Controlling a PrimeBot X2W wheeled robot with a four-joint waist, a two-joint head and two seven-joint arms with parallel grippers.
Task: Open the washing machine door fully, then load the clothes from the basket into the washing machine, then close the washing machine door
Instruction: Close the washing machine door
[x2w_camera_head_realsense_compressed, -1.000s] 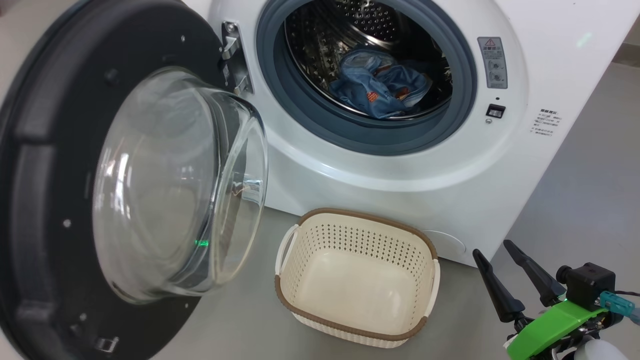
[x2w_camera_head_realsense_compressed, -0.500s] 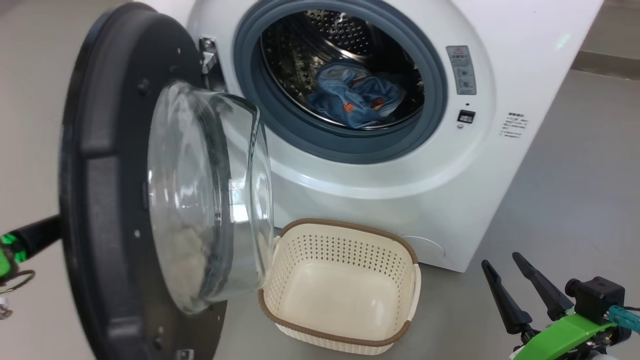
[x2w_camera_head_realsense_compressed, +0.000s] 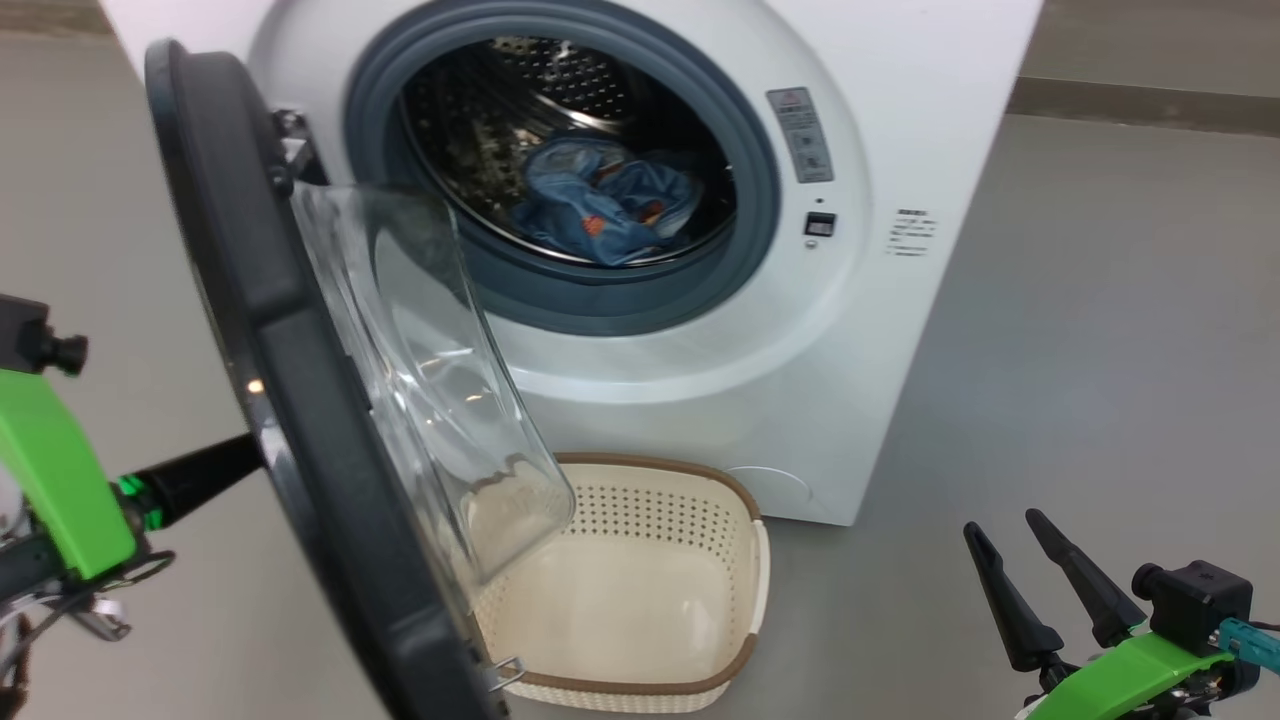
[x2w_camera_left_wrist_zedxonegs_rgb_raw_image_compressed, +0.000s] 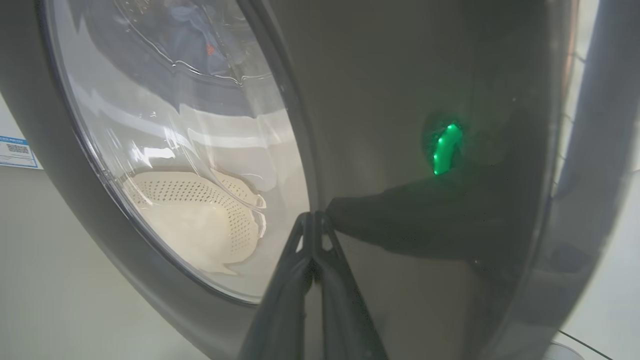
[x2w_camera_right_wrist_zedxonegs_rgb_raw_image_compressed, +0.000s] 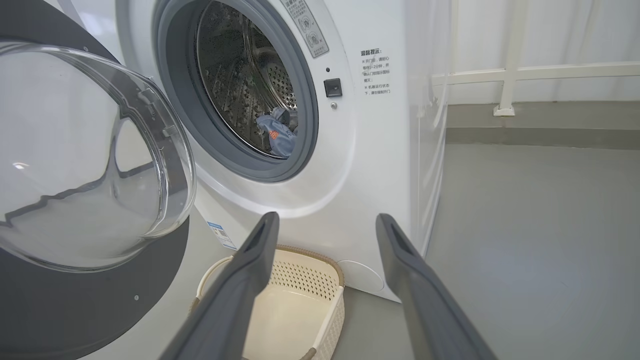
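The white washing machine stands with its steel drum exposed, and the light-blue clothes lie inside it. The washing machine door hangs about half open, nearly edge-on, with its glass bowl over the basket. My left gripper is shut, its tips touching the door's glossy outer face. Its dark fingers reach in behind the door rim. The cream basket sits on the floor, nothing in it. My right gripper hangs open at the lower right, holding nothing.
Grey floor spreads out to the right of the machine. A white railing runs along the far wall. A blue sticker is low on the machine's front.
The door has swung from wide open to about halfway toward the drum. My left arm has come into view behind it. The head camera has shifted; the right gripper has stayed open but moved sideways.
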